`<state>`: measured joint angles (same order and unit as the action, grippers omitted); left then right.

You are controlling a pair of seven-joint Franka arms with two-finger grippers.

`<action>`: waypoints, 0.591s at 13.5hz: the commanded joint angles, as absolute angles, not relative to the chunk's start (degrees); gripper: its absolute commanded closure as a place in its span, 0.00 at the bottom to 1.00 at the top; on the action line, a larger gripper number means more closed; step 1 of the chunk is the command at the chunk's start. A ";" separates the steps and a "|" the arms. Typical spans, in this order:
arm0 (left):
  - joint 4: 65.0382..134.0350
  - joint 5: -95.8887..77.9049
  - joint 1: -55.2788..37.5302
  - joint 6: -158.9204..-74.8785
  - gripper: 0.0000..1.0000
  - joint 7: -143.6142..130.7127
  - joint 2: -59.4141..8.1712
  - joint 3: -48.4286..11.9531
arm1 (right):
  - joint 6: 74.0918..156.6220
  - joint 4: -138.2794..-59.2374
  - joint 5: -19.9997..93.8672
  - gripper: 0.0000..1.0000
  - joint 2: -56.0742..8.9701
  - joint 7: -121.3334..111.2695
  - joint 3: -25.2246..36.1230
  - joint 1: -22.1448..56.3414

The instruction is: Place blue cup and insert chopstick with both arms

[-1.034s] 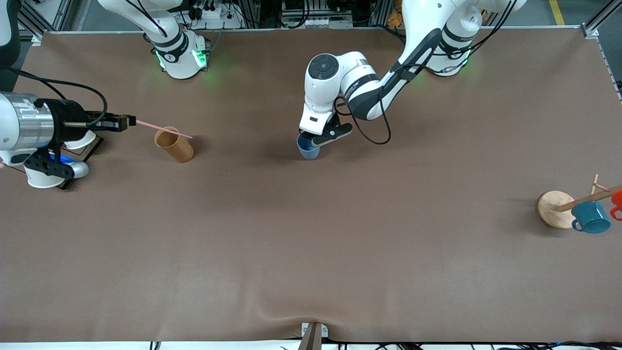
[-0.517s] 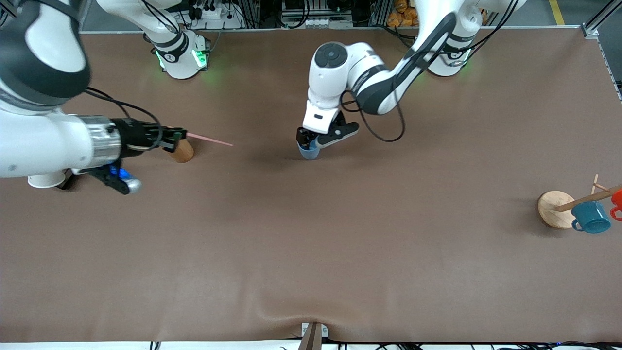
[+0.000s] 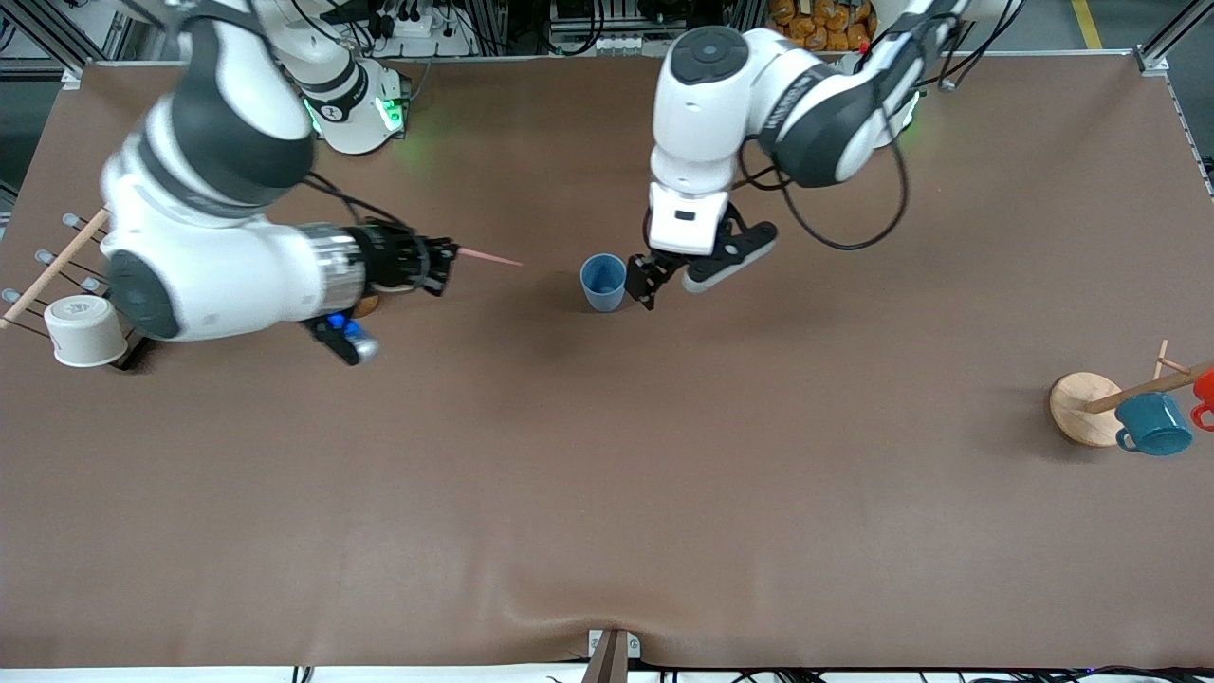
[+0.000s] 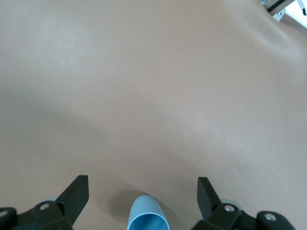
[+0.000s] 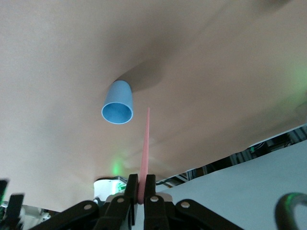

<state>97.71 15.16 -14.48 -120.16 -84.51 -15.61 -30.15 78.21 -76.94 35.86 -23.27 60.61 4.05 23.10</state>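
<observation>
- Front view: blue cup (image 3: 603, 281) standing upright on the brown desk (image 3: 607, 493), mouth up, roughly midway between the two arm bases.
- Left claw (image 3: 648, 282) just beside the cup, toward the left arm's end of the desk, fingers spread wide and gripping nothing, clear of the cup.
- Right claw (image 3: 444, 262) up over the desk on the cup's other flank, toward the right arm's end, pinched tight on the chopstick (image 3: 490, 257); pink tip aimed at the cup but well short of it.
- Brown cup (image 3: 366, 305) mostly hidden under the right arm; white cup (image 3: 83, 329) on a rack farther out toward that end.
- Teal mug (image 3: 1154, 424) and a round wooden base (image 3: 1084, 408) way off at the left arm's end.
- Left wrist view: both black fingers (image 4: 77, 192) spread wide apart, cup rim (image 4: 147, 219) showing between them, touching neither.
- Right wrist view: claw (image 5: 141, 188) clamped narrow on the chopstick (image 5: 145, 143), stick pointing just beside the cup (image 5: 118, 102), cup sitting alone on the desk.
</observation>
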 commanded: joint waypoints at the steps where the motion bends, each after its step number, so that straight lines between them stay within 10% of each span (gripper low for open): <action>1: 92.91 11.17 -10.56 -115.15 0.00 -77.28 -15.91 -30.50 | 85.05 -81.73 37.79 1.00 -22.06 64.85 4.39 26.79; 8: 89.47 8.00 0.69 -108.90 0.00 -55.75 -14.59 -30.50 | 96.15 -86.92 38.76 1.00 -22.68 65.65 4.39 32.25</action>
